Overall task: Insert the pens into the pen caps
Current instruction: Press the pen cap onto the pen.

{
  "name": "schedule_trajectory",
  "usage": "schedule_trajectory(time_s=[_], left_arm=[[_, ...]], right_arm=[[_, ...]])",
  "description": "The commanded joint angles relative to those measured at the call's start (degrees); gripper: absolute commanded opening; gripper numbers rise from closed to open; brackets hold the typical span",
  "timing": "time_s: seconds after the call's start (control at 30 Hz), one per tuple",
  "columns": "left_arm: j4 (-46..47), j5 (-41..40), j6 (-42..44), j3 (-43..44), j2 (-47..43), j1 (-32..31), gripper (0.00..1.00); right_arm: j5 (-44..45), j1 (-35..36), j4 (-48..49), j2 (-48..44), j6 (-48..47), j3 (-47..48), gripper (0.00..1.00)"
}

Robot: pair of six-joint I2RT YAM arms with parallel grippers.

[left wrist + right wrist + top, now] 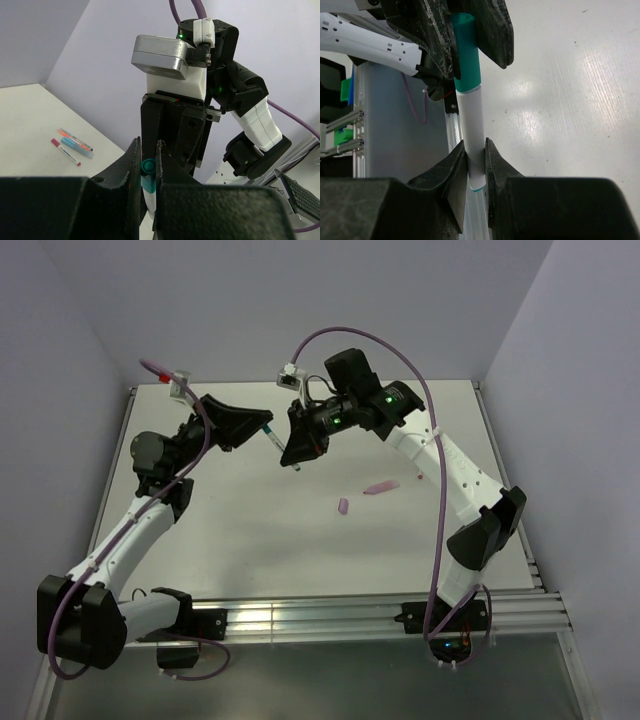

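Observation:
A whitish pen point(472, 132) with a teal pen cap point(466, 60) on its far end is held in the air between both arms. My right gripper point(476, 162) is shut on the barrel near its tail. My left gripper point(148, 156) is shut on the teal cap point(146, 168), whose round end shows between the fingers. From above, the pen point(274, 443) spans the left gripper point(263, 429) and the right gripper point(291, 457) above the back of the table. A pink pen point(381, 486) and a lilac cap point(343, 506) lie apart on the table.
Two capped pens point(74, 145) lie side by side on the table, seen in the left wrist view, with a thin red one point(65, 151) beside them. An aluminium rail point(330, 618) runs along the near edge between the arm bases. Walls close in the table on three sides.

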Motion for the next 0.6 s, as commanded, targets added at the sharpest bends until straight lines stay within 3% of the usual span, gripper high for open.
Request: schedule_trajectory(time_s=[0.0,0.27,0.57], left_arm=[[-5.17,22.92,-4.62,-4.66,-0.03,-6.71,0.0],[1.25,21.95,-10.95,-7.12,0.23,-7.15,0.0],[2.24,21.6,-10.0,-8.53,-0.04,-9.08,0.0]], right_arm=[[7.26,-2.14,26.87,-2.46,-0.18,7.67,0.0],[8.4,-2.05,27.04,-1.49,-1.41,8.55,0.0],[6.48,-2.23,27.74,-0.17,1.04,10.66,0.0]])
